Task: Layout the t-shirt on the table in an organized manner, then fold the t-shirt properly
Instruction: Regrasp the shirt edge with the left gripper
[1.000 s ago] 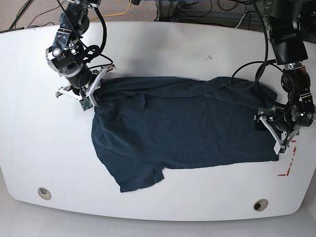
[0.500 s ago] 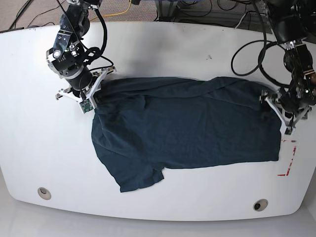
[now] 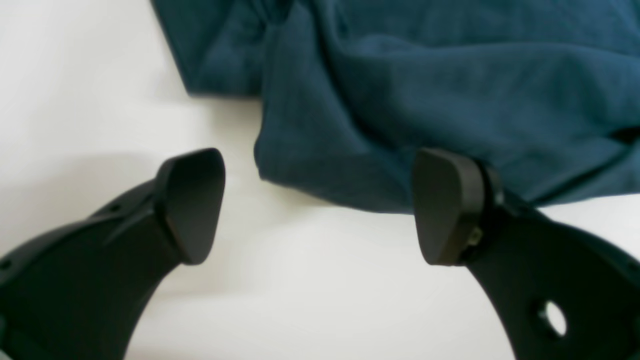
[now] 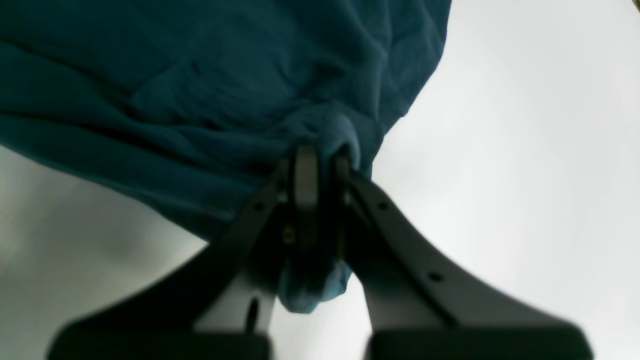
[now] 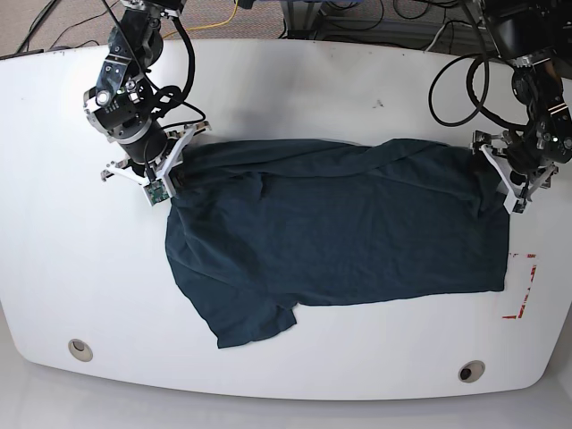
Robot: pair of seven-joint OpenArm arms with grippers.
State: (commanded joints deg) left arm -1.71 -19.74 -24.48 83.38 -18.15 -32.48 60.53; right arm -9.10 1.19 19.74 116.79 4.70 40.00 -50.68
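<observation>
The dark navy t-shirt (image 5: 340, 232) lies spread but wrinkled across the white table (image 5: 313, 80), with one sleeve poking out at the front left. At the shirt's far left corner my right gripper (image 5: 172, 170) is shut on it. The right wrist view shows a bunch of t-shirt (image 4: 200, 75) fabric pinched in my right gripper (image 4: 320, 170). By the shirt's far right corner my left gripper (image 5: 502, 174) is open. In the left wrist view a folded edge of the t-shirt (image 3: 450, 75) lies just beyond my left gripper (image 3: 320, 205), whose fingers (image 3: 192, 205) hold nothing.
Two grey grommet holes (image 5: 80, 349) (image 5: 471, 371) sit near the table's front edge. Red tape marks (image 5: 523, 286) lie just right of the shirt's front right corner. Cables hang behind the table's far edge.
My left gripper has moved along the shirt's right edge from near its front right corner to its far right corner. The right arm and the shirt have barely moved.
</observation>
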